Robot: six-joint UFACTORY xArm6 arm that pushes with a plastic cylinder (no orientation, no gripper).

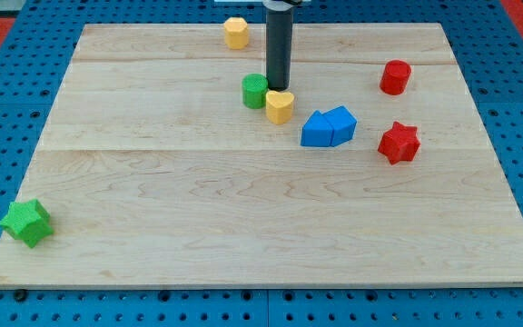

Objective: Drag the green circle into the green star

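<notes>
The green circle (255, 91) is sitting near the board's top centre, with my tip (279, 88) standing upright just to its right and there being no jaws to report, only a bare rod. A yellow block (280, 106) is touching the circle's lower right, directly below the tip, while the green star (26, 222) is lying well apart at the bottom-left corner of the board (243, 227). The rod's upper end is running out of the view's top.

A: What is lying on the wooden board (243, 227)?
B: A green circle (255, 91) is sitting touching a yellow block (280, 106); two blue blocks (328, 127) are touching each other.
A: And the edges?
B: A green star (26, 222) is resting at the bottom-left corner; a yellow hexagon (235, 33) is sitting up top.
</notes>
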